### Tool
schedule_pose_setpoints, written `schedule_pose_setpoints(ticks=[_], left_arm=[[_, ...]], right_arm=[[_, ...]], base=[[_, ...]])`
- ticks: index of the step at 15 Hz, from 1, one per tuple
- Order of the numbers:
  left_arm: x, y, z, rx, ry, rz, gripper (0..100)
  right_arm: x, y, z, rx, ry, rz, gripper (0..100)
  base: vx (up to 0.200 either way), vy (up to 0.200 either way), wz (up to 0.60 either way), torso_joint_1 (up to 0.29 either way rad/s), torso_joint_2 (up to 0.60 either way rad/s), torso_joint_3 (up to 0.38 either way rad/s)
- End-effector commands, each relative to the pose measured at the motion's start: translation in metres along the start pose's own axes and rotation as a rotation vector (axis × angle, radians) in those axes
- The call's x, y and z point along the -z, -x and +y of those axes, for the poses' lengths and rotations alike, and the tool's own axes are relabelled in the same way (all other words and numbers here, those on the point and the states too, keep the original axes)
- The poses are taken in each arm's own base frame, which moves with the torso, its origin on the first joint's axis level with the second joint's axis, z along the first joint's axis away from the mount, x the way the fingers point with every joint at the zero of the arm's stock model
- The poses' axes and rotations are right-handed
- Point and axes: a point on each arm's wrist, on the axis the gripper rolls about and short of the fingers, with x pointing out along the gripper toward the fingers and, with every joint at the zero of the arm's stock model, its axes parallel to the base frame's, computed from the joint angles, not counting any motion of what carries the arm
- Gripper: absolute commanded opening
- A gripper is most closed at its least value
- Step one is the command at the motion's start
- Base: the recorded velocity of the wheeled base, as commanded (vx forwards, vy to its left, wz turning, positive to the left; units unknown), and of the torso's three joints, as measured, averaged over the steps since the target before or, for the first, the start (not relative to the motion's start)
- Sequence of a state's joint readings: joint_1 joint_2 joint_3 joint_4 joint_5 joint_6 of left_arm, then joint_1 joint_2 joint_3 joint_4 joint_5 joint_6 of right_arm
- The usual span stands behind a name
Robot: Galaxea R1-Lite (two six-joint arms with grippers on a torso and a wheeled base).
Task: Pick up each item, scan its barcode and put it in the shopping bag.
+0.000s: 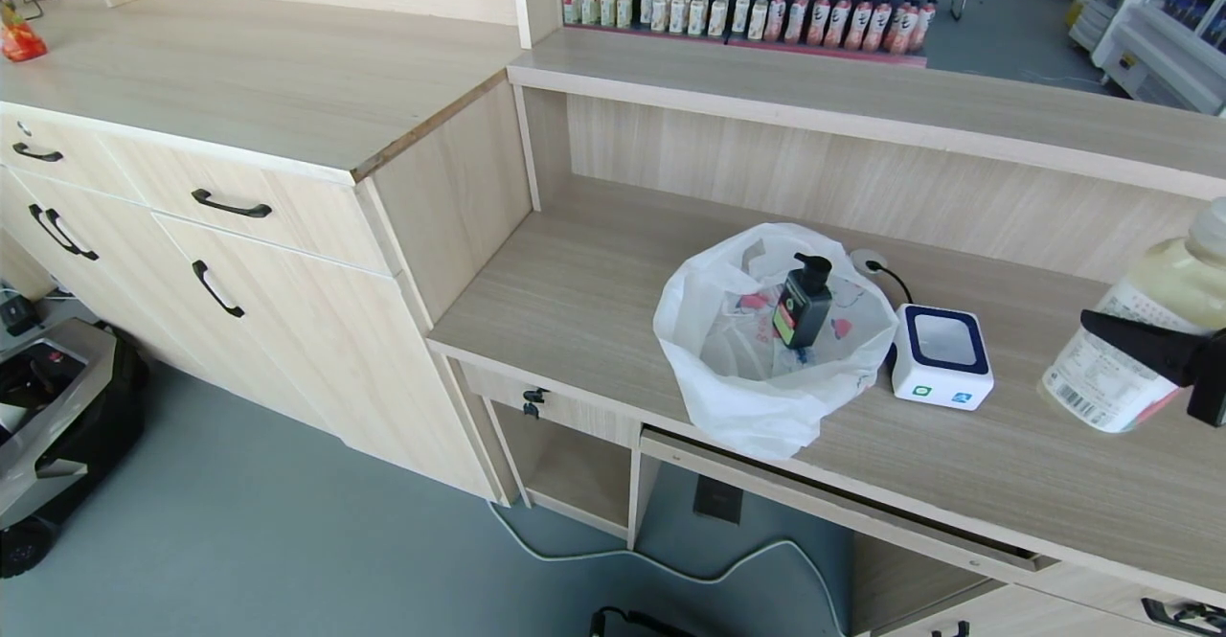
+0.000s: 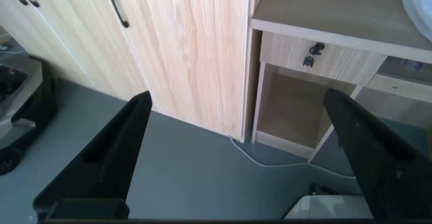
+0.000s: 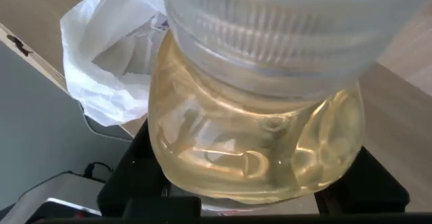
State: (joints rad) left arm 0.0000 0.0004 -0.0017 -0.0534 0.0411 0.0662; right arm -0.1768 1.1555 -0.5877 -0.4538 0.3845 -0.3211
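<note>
Several items show in my head view. A dark pump bottle [image 1: 803, 304] stands inside the white bag [image 1: 766, 369], leaning a little, its pump head toward 12 o'clock. The bag sits with its mouth wide on the desk [image 1: 575, 302], near the front edge. At the bag's 3 o'clock, just beside it, lies the white scanner [image 1: 942, 354], window up. A thin cable [image 1: 896, 278] runs off from it toward 11 o'clock.

Further out at the scanner's 3 o'clock, apart from it, I hold the yellow bottle [image 1: 1140, 330] over the desk. My right gripper [image 1: 1140, 345] is clamped on it, one black finger lying across the label. The bottle tilts, cap toward 1 o'clock, and a barcode shows on the label near its base at 7 o'clock.

From my left wrist, my left gripper [image 2: 236, 156] hangs low over the grey floor [image 2: 202, 177]. Its fingers [image 2: 101, 163] are spread wide with nothing between them. Beyond them are the pale wood cabinet [image 2: 189, 48] and the desk's front with a small lock [image 2: 312, 54].

From my right wrist, the yellow bottle is close up, ribbed cap nearest. My dark fingers press its body from both sides. Past it the bag lies at the desk's edge.
</note>
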Motion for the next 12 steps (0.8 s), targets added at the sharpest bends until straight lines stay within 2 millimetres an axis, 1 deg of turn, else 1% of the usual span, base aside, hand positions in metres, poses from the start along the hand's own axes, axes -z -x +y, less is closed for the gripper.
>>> schedule_pose_setpoints(ticks=[1,2,4,5,8,10,12], left_arm=[[0.0,0.0,0.0,0.0,0.0,-0.001,100],[0.0,0.0,0.0,0.0,0.0,-0.001,100],[0.0,0.0,0.0,0.0,0.0,-0.001,100],[0.0,0.0,0.0,0.0,0.0,-0.001,100],[0.0,0.0,0.0,0.0,0.0,-0.001,100],[0.0,0.0,0.0,0.0,0.0,-0.001,100],[0.0,0.0,0.0,0.0,0.0,-0.001,100]], right_arm=[[0.001,0.01,0.004,0.009,0.027,-0.02,0],[0.007,0.011,0.006,0.028,0.07,-0.022,0],[0.009,0.009,0.004,0.099,0.166,0.005,0],[0.009,0.009,0.004,0.107,0.189,0.009,0],[0.01,0.003,0.004,0.086,0.184,0.015,0],[0.008,-0.008,0.009,0.034,0.191,-0.012,0],[0.002,-0.027,0.011,0.028,0.216,-0.117,0]], base=[[0.0,0.0,0.0,0.0,0.0,0.0],[0.0,0.0,0.0,0.0,0.0,0.0],[0.0,0.0,0.0,0.0,0.0,0.0],[0.0,0.0,0.0,0.0,0.0,0.0],[0.0,0.0,0.0,0.0,0.0,0.0],[0.0,0.0,0.6,-0.005,0.0,0.002],[0.0,0.0,0.6,0.0,0.0,0.002]])
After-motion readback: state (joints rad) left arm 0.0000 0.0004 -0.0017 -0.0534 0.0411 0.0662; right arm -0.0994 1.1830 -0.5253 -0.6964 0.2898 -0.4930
